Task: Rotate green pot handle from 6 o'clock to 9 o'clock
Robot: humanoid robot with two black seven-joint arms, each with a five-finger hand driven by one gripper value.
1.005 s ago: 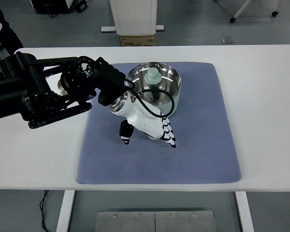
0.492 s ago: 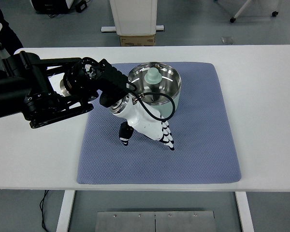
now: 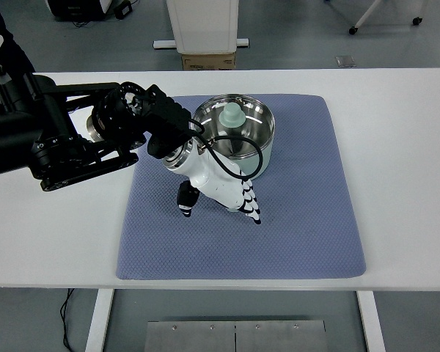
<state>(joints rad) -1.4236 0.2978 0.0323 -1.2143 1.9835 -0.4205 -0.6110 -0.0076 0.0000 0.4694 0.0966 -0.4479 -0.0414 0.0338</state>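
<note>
A steel pot (image 3: 238,126) with pale green sides and a green knob (image 3: 232,115) in its middle stands at the back of the blue mat (image 3: 301,213). My left hand (image 3: 218,192), white with black-tipped fingers (image 3: 248,205), lies on the mat against the pot's near side. Its fingers are stretched out toward the lower right and the thumb (image 3: 185,202) points down, with nothing visibly held. The pot's handle shows only its tip, between the thumb and fingers; the hand covers the rest. The black left arm (image 3: 73,139) comes in from the left edge.
The mat lies on a white table (image 3: 403,147). A white pedestal and a cardboard box (image 3: 207,60) stand behind the table's far edge. A black cable (image 3: 238,147) loops from the wrist across the pot's front.
The left hand has crept slightly up and to the left, closer against the pot. The pot has not visibly turned.
</note>
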